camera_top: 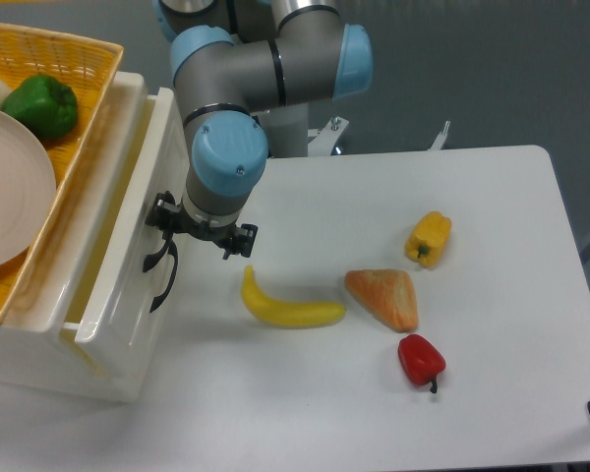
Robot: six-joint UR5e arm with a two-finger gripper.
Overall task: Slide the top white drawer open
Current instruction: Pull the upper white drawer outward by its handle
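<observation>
The cream cabinet stands at the left of the table. The top white drawer (126, 251) is pulled partly out to the right, with a gap showing behind its front panel. My gripper (167, 232) sits against the drawer's front and is open at its black curved handle (154, 260); the fingertips are mostly hidden under the wrist. Just below, the lower drawer (128, 366) is closed, its own black handle (163, 291) free.
A yellow wicker basket (90, 61) on the cabinet holds a green pepper (41, 106) and a white plate (10, 187). On the table lie a banana (285, 309) close to the drawer, a bread wedge (385, 297), a yellow pepper (429, 238) and a red pepper (421, 359).
</observation>
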